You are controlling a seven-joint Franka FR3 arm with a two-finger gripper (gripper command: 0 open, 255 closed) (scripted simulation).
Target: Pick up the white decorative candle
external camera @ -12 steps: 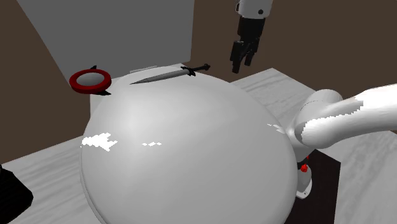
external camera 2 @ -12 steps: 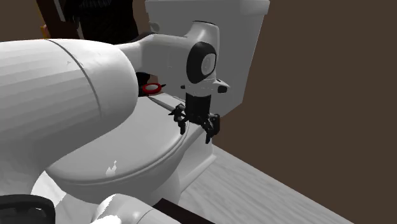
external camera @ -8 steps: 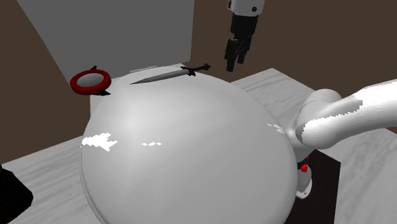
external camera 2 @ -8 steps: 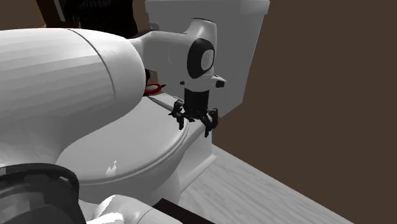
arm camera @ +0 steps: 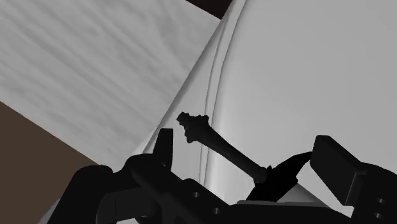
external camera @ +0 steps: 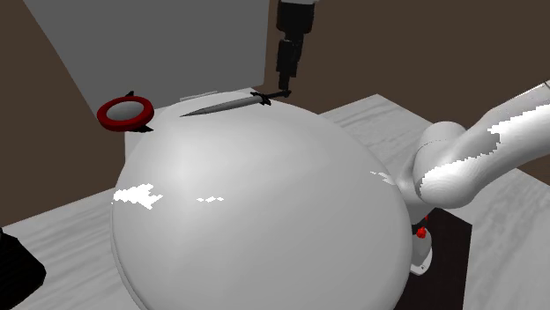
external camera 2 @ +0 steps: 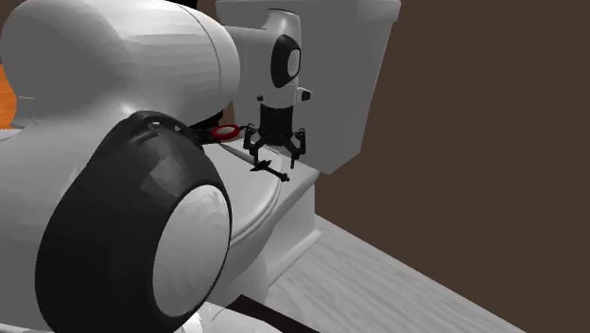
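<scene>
the gripper (external camera: pixel 284 85) hangs fingers-down with its fingers spread; nothing is held. in the wrist view the gripper (arm camera: pixel 245 141) straddles the grip of a dark dagger (arm camera: pixel 219 145), and neither finger touches it. the dagger (external camera: pixel 231 103) lies flat at the rear of the toilet lid (external camera: pixel 264 202), just in front of the tank (external camera: pixel 159 44). its long axis runs across the shoulder view, pommel under the gripper, tip toward that view's left.

no plainly white candle is drawn. the likeliest target is the dagger. the ring (external camera: pixel 107 114), red-rimmed with a pale centre, rests at the same rear edge of the lid. it lies well apart from the gripper, beyond the dagger's tip, toward the shoulder view's left. in the second exterior view the ring (external camera 2: pixel 224 132) sits to the left of the gripper (external camera 2: pixel 274 156).

judgement: the coming move is to take the dagger by its grip and lift it. closing here would take the dagger.
</scene>
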